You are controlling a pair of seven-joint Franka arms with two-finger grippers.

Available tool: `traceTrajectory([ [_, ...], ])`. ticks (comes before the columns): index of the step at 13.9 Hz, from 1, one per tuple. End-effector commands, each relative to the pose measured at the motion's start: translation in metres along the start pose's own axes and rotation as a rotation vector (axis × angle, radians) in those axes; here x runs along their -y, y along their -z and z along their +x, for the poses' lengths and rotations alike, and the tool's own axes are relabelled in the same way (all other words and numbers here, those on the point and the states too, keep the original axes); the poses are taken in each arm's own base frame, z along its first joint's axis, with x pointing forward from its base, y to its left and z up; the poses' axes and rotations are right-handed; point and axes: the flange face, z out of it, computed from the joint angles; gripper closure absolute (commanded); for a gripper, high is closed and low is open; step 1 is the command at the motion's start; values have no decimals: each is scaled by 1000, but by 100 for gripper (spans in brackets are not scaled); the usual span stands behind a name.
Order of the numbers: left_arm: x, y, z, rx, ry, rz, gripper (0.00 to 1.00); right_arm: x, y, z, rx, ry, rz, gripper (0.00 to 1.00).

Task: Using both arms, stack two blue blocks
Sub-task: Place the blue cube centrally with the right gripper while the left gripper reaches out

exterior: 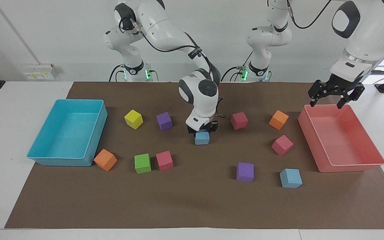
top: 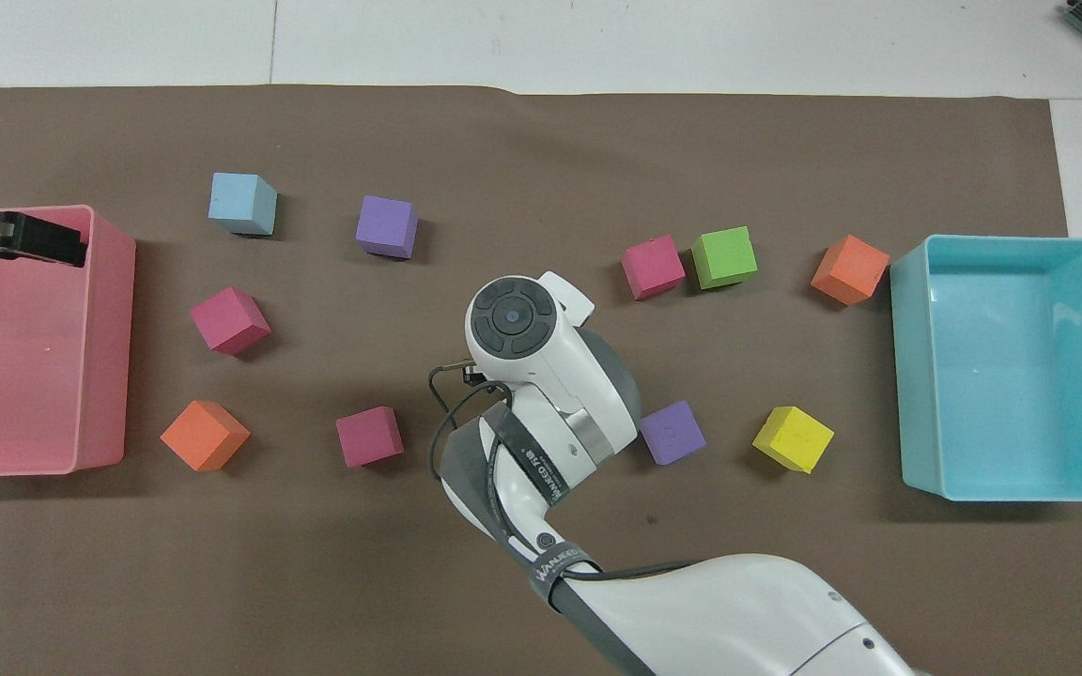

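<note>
Blue foam: looks light, soft and grippy; I'd pinch two opposite flat sides, gently.
Mid block [exterior: 201, 138]: on the surface, directly under my right tool [exterior: 201, 129]; grasped or let go, I cannot tell.
Far block [exterior: 290, 178]: farther out, beside purple cube [exterior: 245, 172].
Left tool [exterior: 332, 96]: released, empty, over pink tray [exterior: 352, 165].

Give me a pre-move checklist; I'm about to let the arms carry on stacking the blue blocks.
1. Right gripper at the middle blue block: ok.
2. Its hold on that block: cannot tell.
3. Second blue block free on the mat, beside the purple cube: ok.
4. Left gripper open, over the pink tray: ok.
5. Blocks stacked: not ok, they sit apart.
</note>
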Motion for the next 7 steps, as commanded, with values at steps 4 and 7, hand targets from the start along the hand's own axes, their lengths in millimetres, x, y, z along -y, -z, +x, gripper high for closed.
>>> traceTrajectory([
  [4, -15, -83, 62, -37, -31, -11, 0, -18, 63, 0, -71, 29, 45, 0],
  [7, -23, -141, 85, -68, -37, -13, 0, -58, 89, 15, -101, 18, 59, 0],
])
